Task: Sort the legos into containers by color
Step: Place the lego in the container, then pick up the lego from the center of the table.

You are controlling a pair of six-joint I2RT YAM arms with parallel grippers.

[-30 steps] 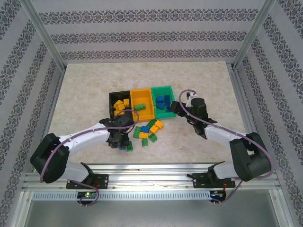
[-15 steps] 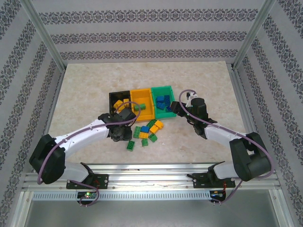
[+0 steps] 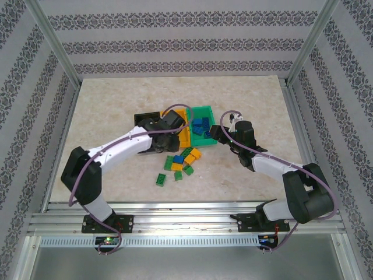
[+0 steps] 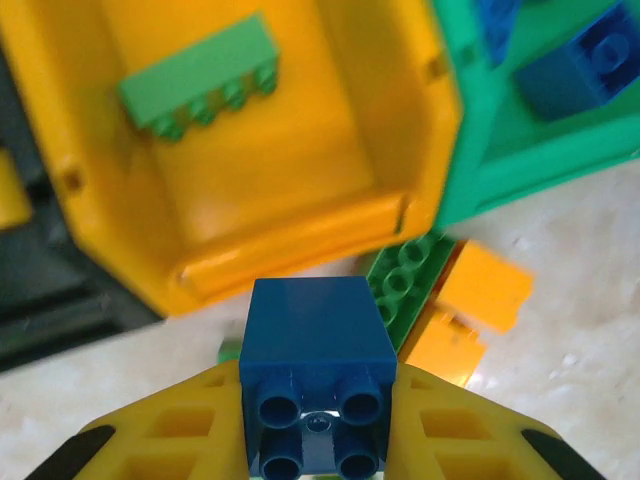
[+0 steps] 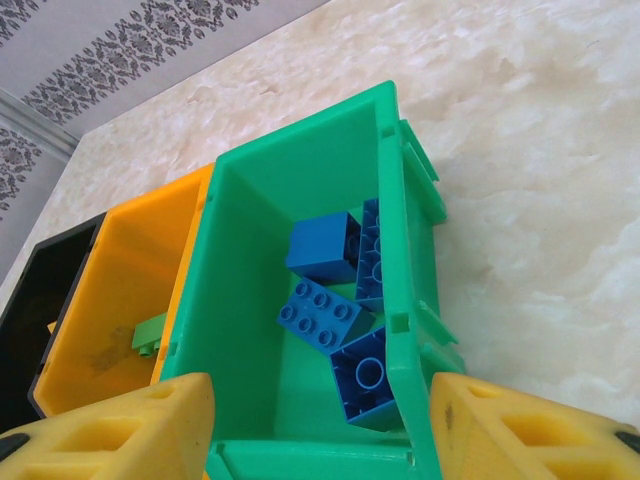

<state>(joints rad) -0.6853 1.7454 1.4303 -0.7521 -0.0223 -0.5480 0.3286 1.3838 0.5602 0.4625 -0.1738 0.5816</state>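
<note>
Lettering, labels, brands, numbers, signs: none legible.
Wall panels [image 3: 175,44]: printed bands of repeating ornament, no characters among them.
Studs of the blue brick [image 4: 318,345]: any raised marking is too blurred to tell.
</note>
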